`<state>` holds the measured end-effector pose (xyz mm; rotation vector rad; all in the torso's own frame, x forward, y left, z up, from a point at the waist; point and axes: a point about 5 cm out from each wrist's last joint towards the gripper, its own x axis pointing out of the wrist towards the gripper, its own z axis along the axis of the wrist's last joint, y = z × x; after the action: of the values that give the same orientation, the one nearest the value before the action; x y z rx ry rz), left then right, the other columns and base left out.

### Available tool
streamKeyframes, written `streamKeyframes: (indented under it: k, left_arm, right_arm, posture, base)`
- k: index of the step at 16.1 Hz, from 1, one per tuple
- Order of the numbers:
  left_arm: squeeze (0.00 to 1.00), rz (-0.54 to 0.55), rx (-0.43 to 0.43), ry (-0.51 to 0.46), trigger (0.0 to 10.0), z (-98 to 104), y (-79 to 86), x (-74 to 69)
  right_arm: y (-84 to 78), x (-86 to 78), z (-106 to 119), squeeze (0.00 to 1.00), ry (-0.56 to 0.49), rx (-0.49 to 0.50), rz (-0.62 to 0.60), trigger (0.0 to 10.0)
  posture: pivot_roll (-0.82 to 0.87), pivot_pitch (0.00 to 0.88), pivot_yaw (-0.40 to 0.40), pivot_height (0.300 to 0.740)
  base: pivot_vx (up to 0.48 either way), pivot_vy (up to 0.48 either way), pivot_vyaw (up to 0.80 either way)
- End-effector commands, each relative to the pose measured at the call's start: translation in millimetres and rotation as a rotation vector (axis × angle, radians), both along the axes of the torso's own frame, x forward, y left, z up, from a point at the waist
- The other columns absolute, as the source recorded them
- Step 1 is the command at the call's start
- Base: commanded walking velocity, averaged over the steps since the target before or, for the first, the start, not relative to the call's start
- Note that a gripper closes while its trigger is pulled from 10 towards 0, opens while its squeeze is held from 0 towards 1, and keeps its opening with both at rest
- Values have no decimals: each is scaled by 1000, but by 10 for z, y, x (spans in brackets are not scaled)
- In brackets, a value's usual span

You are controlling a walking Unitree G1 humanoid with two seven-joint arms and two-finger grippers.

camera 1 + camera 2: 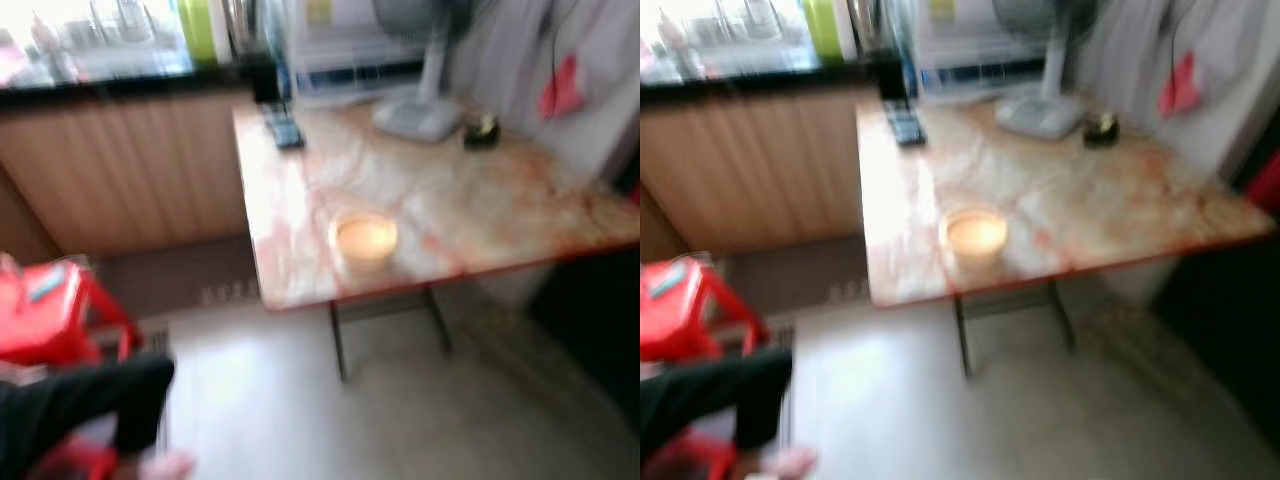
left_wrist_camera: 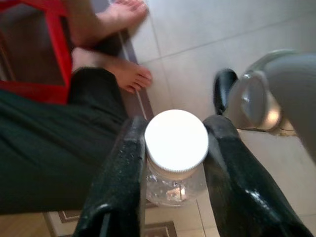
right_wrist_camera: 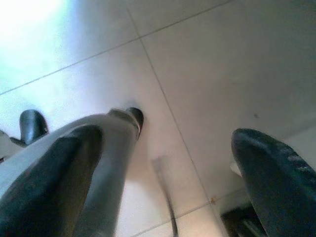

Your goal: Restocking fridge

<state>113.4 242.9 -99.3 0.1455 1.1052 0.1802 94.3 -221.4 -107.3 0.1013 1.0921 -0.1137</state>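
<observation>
White-lidded jar is held by the left end effector; right end effector wide. Walking jolts could loosen it.

Clear plastic jar — glossy marbled table

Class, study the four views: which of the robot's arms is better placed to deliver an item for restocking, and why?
Left. The left gripper is already shut on a white-lidded clear jar; the right gripper hangs open over bare floor tiles.
</observation>
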Motion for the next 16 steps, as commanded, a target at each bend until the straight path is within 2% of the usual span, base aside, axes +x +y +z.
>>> streamKeyframes:
  k: [1,3,16]
  left_arm:
    - [0,-16,-2,-4,10000,4,-26,38]
    - [0,-18,-4,-8,10000,10,-27,59]
    - [0,-54,5,0,10000,38,8,133]
  right_arm:
    - [-4,-12,-4,0,10,1,-1,10000]
    - [1,-13,-7,0,18,2,10,10000]
    - [44,-18,-20,0,39,-1,34,10000]
  posture:
    - [90,0,-33,740]
    - [91,0,-32,740]
    - [81,0,-12,740]
  base:
    - [0,0,0]
    - [0,0,-306]
    - [0,0,-800]
